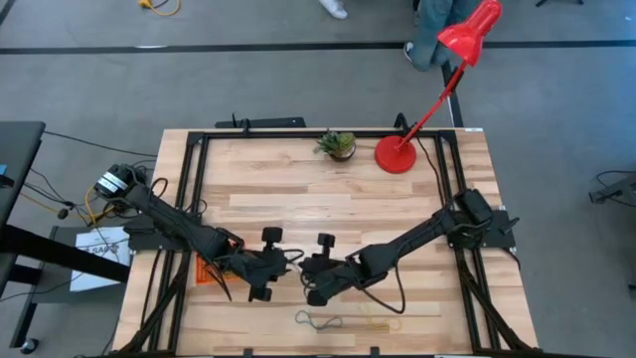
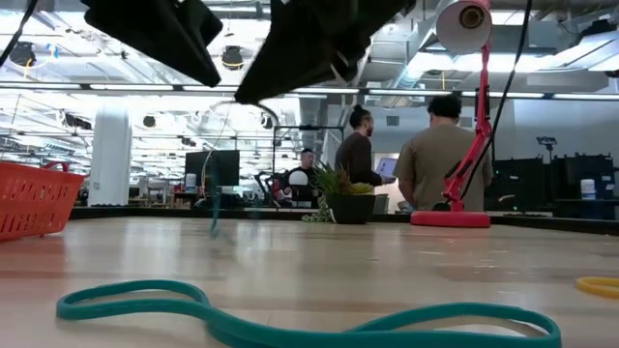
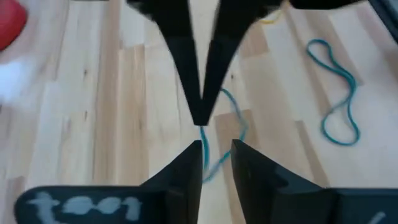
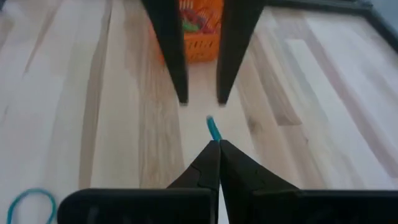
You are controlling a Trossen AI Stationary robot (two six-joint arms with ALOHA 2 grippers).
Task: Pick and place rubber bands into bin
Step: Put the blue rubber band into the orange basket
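Now teal band (image 4: 213,129) pinched btwn right claw (image 4: 219,144) tips.

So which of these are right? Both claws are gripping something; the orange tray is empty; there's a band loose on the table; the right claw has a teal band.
1. Both grip something: false. The left gripper is open, holding nothing.
2. Tray empty: false. The bin already holds coloured bands.
3. Loose band on the table: true, the loose teal band.
4. Right claw has a teal band: true. The right gripper pinches the held teal band.
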